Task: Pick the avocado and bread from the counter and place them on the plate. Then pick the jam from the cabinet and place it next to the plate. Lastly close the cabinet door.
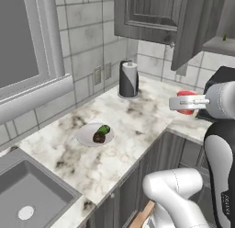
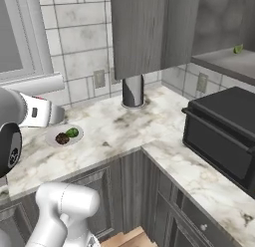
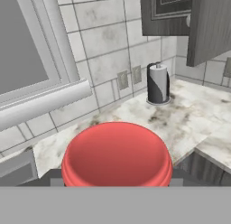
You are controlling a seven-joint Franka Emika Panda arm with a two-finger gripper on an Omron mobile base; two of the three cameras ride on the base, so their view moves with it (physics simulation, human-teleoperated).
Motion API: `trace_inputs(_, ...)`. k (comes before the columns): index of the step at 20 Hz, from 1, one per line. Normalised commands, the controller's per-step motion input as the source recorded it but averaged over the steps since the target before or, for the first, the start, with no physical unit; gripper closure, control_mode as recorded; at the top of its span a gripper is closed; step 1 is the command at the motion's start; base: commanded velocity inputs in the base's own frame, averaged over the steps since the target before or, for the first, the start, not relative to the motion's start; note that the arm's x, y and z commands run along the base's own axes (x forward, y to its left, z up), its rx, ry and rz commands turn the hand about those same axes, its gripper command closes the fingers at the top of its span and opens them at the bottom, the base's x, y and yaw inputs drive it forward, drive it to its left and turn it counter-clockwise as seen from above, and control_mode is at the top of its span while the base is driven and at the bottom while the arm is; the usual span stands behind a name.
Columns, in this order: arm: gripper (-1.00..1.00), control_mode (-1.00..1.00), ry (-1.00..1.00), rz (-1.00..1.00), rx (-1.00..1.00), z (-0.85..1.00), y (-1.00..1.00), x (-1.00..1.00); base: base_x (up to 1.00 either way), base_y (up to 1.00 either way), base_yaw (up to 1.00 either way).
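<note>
Jam (image 3: 117, 153) pinched between jaws of gripper (image 1: 187, 103), carried above counter (image 1: 137, 126). Plate (image 1: 85, 135) seen lower, toward window side; avocado (image 1: 103, 129) and bread (image 1: 98, 138) loaded on it.

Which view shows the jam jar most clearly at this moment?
The hand view: the jam is close up between the gripper's fingers, red lid facing the camera. The left base view catches a small red patch behind the gripper.

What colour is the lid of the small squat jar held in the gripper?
Red: the small squat jar has a plain red lid, clearest in the hand view.
</note>
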Motion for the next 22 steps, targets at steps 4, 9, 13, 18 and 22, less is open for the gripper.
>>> trace_inputs(4, 1.0, 1.0, 0.0, 0.0, 0.0, 0.0, 0.0, 0.0, 0.0, -0.31, 0.24)
trace_inputs(9, 1.0, 1.0, 0.0, 0.0, 0.0, 0.0, 0.0, 0.0, -0.02, -0.32, 0.24)
trace_inputs(13, 1.0, 1.0, 0.0, 0.0, 0.0, 0.0, 0.0, 0.0, -0.03, -0.43, 0.22)
trace_inputs(18, 1.0, 1.0, 0.0, 0.0, 0.0, 0.0, 0.0, 0.0, 0.0, -0.47, 0.2)
trace_inputs(22, 1.0, 1.0, 0.0, 0.0, 0.0, 0.0, 0.0, 0.0, 0.0, -0.41, 0.19)
